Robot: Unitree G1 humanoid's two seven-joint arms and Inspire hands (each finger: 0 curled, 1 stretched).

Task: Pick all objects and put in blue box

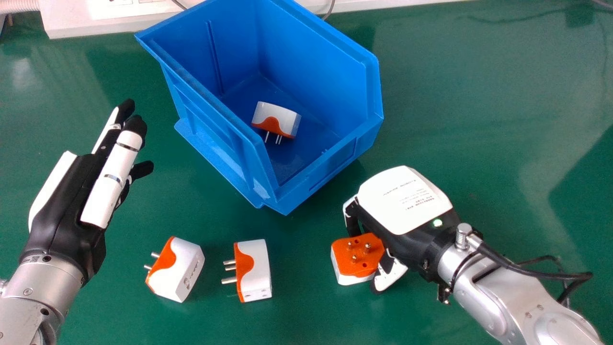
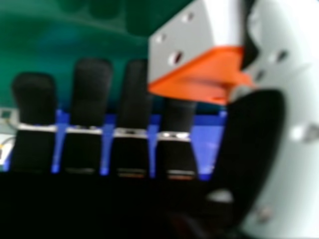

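Observation:
My right hand is low over the table with relaxed fingers, one behind an orange-and-white plug adapter and the thumb beside it. This adapter's pins point up. In the right hand view the adapter is close by the thumb of my right hand; firm contact cannot be told. Two more adapters, one tilted and one with pins facing left, lie on the table. Another adapter is inside the blue box. At the left, my left hand is held with straight fingers.
The box stands at the back centre of the green table, its left wall between the left hand and its interior. A white socket unit runs along the back edge. A black cable loops beside the right forearm.

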